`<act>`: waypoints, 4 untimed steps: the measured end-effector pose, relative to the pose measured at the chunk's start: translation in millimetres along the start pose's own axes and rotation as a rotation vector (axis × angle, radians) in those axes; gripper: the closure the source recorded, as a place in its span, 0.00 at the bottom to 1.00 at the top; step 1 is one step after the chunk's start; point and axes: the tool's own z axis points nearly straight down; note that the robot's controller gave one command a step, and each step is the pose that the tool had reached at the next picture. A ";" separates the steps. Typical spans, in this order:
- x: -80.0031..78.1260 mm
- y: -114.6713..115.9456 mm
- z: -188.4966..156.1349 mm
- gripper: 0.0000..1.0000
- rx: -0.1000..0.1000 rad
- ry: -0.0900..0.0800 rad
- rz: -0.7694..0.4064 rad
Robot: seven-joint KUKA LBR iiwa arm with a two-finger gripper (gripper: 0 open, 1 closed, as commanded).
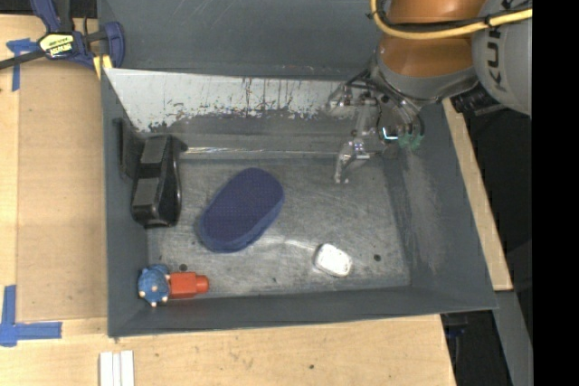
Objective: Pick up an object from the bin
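Note:
My gripper point(348, 160) hangs over the bin's back right part, near the far wall, with nothing visible between its metal fingers. Below it the floor is bare. The nearest thing is a small white oval piece point(333, 260) lying toward the front, well short of the gripper. A blue oval flat pad point(241, 209) lies in the middle of the bin, to the gripper's left.
A black boxy device point(155, 177) rests against the left wall. In the front left corner lies a small toy with a blue head and an orange-red body point(173, 284). The arm's orange cover sits above the back right corner.

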 end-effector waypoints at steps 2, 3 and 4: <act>-11.2 104.4 128.5 0.00 -0.002 -0.011 -0.189; -6.9 89.0 88.8 0.00 0.000 -0.014 -0.111; -8.8 158.7 114.9 0.00 -0.002 -0.012 -0.250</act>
